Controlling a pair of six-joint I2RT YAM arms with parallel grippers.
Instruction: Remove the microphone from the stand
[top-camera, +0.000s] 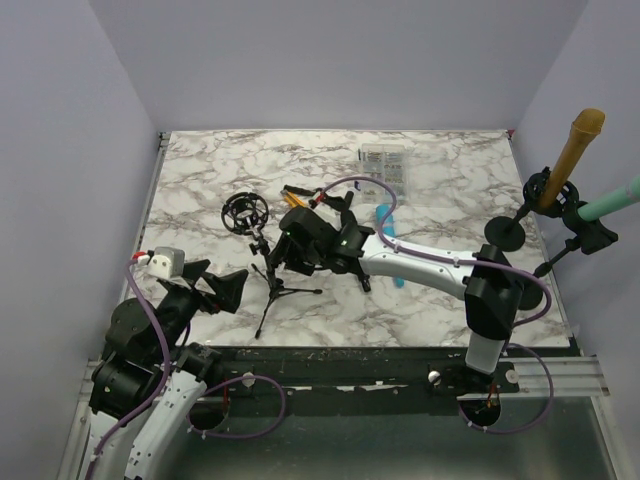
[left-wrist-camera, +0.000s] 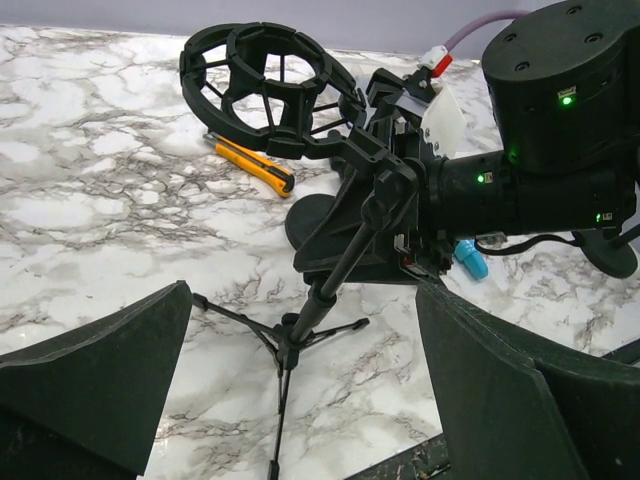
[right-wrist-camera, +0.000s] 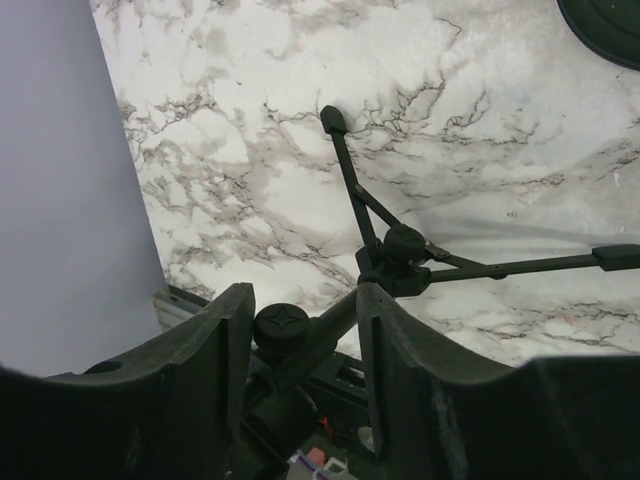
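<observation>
**Tripod could tip: right gripper is on the pole, nobody holds the feet**

My right gripper (right-wrist-camera: 305, 295) has its fingers drawn in close on either side of the stand (top-camera: 270, 290), just below the knob. I cannot tell whether they actually bite. The left gripper (top-camera: 218, 288) is spread wide and empty, near the legs but not touching. The ring (left-wrist-camera: 265, 85) on top looks empty. The only mics (top-camera: 585, 130) I can find sit in two other stands (top-camera: 500, 232) at the table's right edge, well apart from both grippers. Any pull or twist from the right arm would probably drag or topple this light tripod, swinging the ring toward the cutter (left-wrist-camera: 255, 165).
</observation>
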